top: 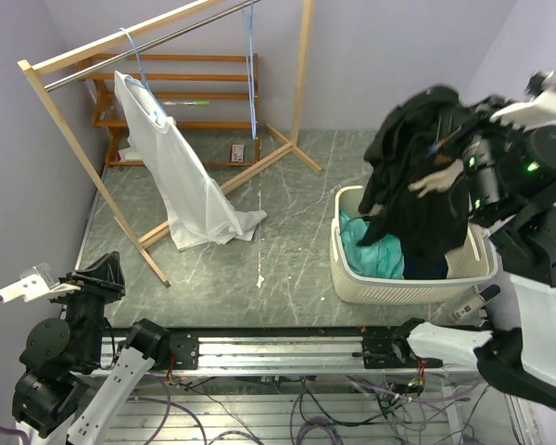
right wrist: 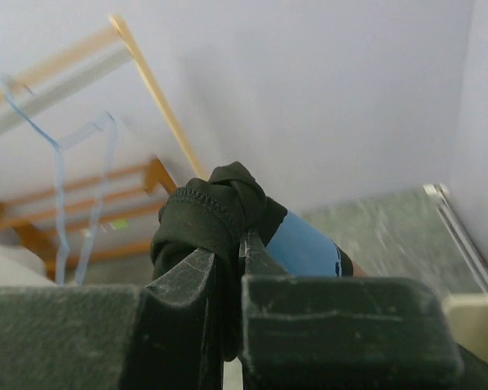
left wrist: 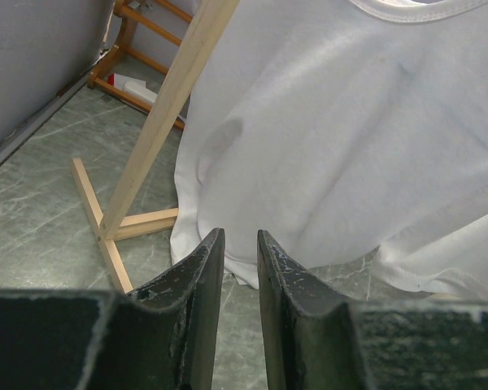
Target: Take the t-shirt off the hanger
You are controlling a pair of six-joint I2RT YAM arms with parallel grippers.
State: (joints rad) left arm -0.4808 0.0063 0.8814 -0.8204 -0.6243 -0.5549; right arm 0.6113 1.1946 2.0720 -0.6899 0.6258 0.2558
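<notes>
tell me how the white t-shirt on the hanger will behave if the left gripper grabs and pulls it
Probably floppy: the white t-shirt hangs in soft folds and its hem crumples on the floor. It is likely light, so a pinch of fabric should lift it. A pull may swing or drag the blue hanger along rather than free the shirt cleanly.

Down at the left tool, the two dark fingers are a bit apart with nothing in between, just a narrow slot. Right past them is the white t-shirt, filling most of the view, collar at the very top, and the hem down on the green marbled desk. A slanted wooden post runs beside the shirt's left edge to crossed feet. Far back there are wooden rungs, a small red-and-white thing and a grey wall.
</notes>
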